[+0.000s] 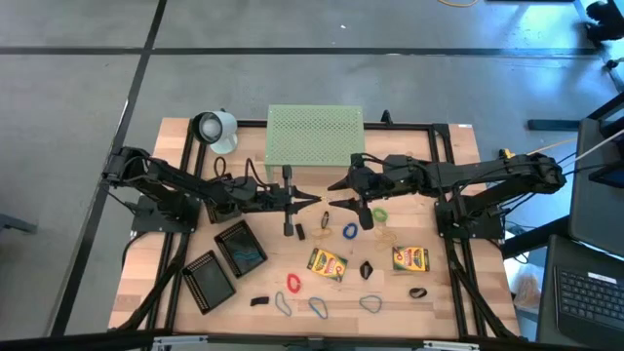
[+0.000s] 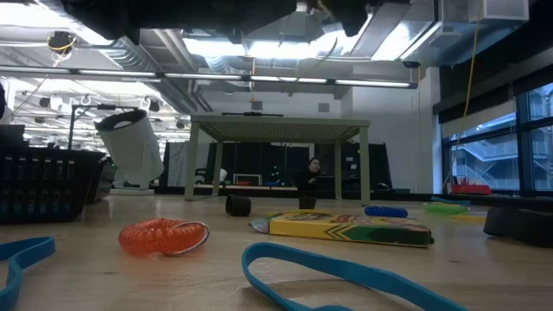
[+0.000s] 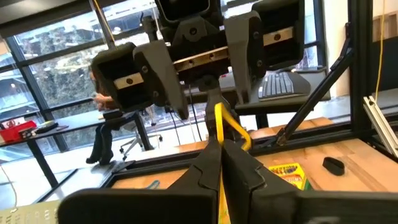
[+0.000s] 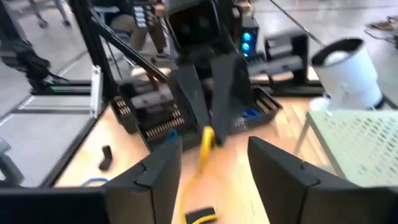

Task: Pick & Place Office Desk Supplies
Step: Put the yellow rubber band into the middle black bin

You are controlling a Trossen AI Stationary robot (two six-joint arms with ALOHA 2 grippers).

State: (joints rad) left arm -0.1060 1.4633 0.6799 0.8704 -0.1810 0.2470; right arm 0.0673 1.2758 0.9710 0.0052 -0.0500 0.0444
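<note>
Both arms meet in mid-air above the table's middle, in front of the pale-green stand (image 1: 314, 135). My left gripper (image 1: 314, 200) points level toward the table's right and is shut on a yellow rubber band (image 3: 219, 123). My right gripper (image 1: 336, 193) faces it with its fingers open; the band (image 4: 205, 146) sits in the gap between them, touching neither. On the table below lie two crayon boxes (image 1: 328, 262) (image 1: 410, 258), blue (image 1: 350, 231), red (image 1: 292, 282) and green (image 1: 378, 212) bands, and black binder clips (image 1: 367, 270). My left gripper pinches the yellow rubber band between its two shut fingers, at one end of the loop (image 3: 217, 144). The fingers come level from the table's left. The rest of the loop (image 4: 204, 149) sticks out past the fingertips, slack and clear of the table.
Two black mesh trays (image 1: 241, 249) (image 1: 209, 281) sit at the near left, one holding blue bands. A white cylinder (image 1: 214, 130) lies at the far left beside the stand. More bands and a clip (image 1: 417, 292) are strewn along the near edge, among them a red coil (image 2: 164, 236).
</note>
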